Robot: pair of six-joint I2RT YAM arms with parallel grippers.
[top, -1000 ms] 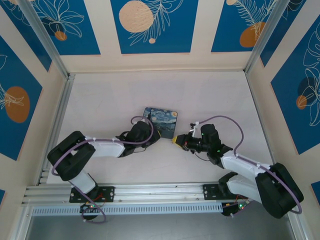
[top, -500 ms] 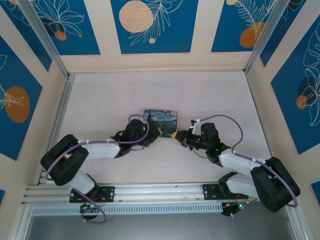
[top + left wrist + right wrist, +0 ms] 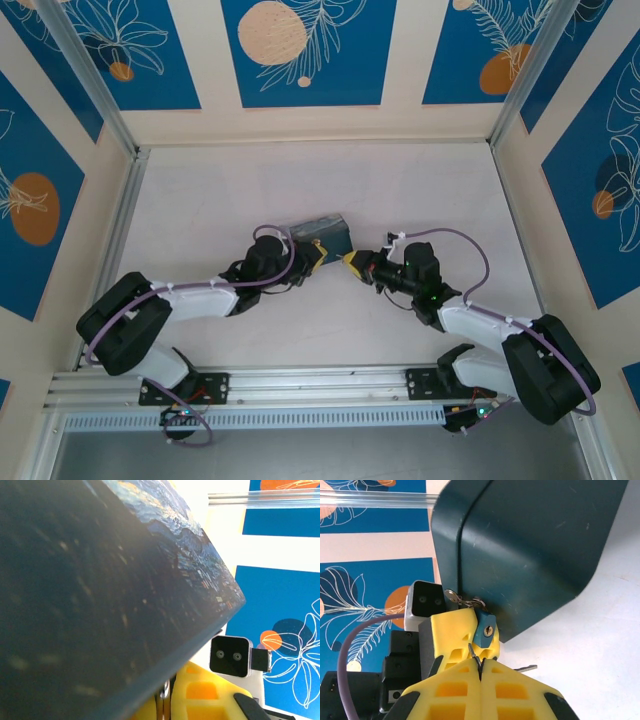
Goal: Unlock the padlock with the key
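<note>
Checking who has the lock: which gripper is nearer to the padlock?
Left. The left gripper has a finger against the padlock. The right gripper, shut on the key, is just short of it, facing its keyhole.

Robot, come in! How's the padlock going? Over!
Right gripper shut on key, just below padlock keyhole. Left gripper beside padlock, grip unclear. Tin tilted up.
</note>
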